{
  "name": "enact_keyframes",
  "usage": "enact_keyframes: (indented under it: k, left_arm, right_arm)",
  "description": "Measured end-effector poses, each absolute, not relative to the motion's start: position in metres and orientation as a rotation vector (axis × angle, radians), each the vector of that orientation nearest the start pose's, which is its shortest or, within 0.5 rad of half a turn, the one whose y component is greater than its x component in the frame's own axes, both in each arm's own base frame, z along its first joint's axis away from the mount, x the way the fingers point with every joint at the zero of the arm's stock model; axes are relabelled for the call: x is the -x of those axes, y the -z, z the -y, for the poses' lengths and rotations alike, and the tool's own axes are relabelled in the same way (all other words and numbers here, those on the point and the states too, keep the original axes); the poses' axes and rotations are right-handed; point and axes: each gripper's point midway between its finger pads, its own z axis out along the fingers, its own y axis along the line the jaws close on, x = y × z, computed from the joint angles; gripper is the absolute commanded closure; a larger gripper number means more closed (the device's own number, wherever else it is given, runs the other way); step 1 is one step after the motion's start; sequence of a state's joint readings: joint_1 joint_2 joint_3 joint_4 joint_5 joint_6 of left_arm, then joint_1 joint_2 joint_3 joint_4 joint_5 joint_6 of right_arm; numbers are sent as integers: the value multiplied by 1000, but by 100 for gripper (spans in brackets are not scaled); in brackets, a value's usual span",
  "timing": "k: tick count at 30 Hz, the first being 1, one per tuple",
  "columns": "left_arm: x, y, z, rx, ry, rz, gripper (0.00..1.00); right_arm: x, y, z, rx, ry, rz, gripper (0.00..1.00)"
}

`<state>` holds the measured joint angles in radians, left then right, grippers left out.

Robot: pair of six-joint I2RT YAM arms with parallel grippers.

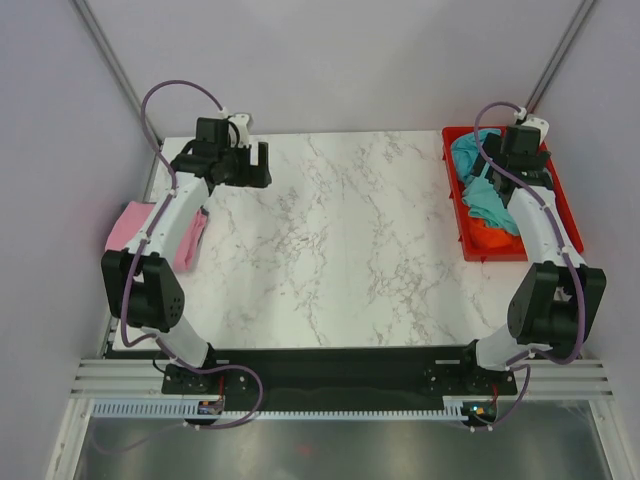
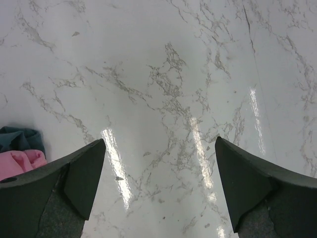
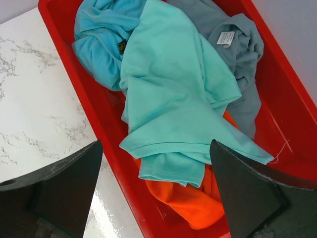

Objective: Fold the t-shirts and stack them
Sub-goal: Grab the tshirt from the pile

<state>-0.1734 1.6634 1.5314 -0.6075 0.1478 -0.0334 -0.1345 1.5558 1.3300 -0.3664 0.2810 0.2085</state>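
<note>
While both arms stood raised over the work surface, a folded pink cotton t-shirt (image 1: 128,228) lay flat at the far left edge of the white marble-patterned table (image 1: 340,240), partly crossed by the left arm. In the left wrist view a corner of that pink cotton t-shirt (image 2: 20,161) showed at the left margin, touching a dark teal fold of cloth (image 2: 20,139); too little of the fold was in view to tell what garment it was.

The left gripper (image 1: 262,165) hung above the far left part of the table, its jaws spread wide and holding nothing. From its own camera, the left gripper (image 2: 159,140) had only bare, glossy marble (image 2: 158,59) between its dark fingers.

At the far right corner sat a red rectangular plastic tray (image 1: 455,190), its long side running along the table's right edge. The right gripper (image 1: 505,170) hovered over it, well apart from the left one. Seen from the wrist, the right gripper (image 3: 156,144) also had its jaws spread wide, above the clothes and gripping none of them.

Four unfolded shirts lay crumpled inside the tray (image 3: 106,129). A light blue cotton t-shirt (image 3: 99,44) was bunched at the far left end. A teal-green cotton t-shirt (image 3: 173,89) was draped across the middle on top of the others. A grey-blue cotton t-shirt (image 3: 237,54) lay along the right wall with its white label (image 3: 226,37) turned up. An orange cotton t-shirt (image 3: 183,198) stuck out from under the teal-green one at the near end.
</note>
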Motion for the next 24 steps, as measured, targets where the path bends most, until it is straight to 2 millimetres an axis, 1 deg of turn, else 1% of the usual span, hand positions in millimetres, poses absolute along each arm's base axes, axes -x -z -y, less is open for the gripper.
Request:
enact_keyframes:
  k: [5, 8, 13, 15, 17, 19, 21, 23, 24]
  left_arm:
    - [-439, -207, 106, -219, 290, -2296, 1]
    - [-433, -200, 108, -204, 313, -2313, 1]
    - [-424, -191, 118, -217, 396, -2335, 1]
    - [-420, -189, 124, -233, 439, -2341, 1]
    - [-418, -188, 129, -245, 476, -2342, 2]
    - [-416, -188, 132, -255, 500, -2341, 2]
    - [-415, -187, 133, -259, 510, -2342, 2]
    - [-415, -188, 133, -259, 511, -2339, 2]
    - [-415, -188, 133, -259, 511, -2339, 2]
  right_arm:
    - [-438, -212, 104, -534, 275, -2075, 2]
    - [-438, -212, 105, -533, 278, -2075, 2]
    - [-440, -210, 102, -446, 278, -2106, 2]
    - [-444, -205, 101, -403, 281, -2129, 2]
    - [-453, -199, 103, -373, 299, -2152, 3]
    - [-465, -192, 106, -354, 316, -2173, 7]
    - [-474, -178, 111, -332, 338, -2206, 10]
    - [-478, -164, 114, -317, 355, -2239, 12]
    - [-478, -156, 116, -312, 366, -2258, 14]
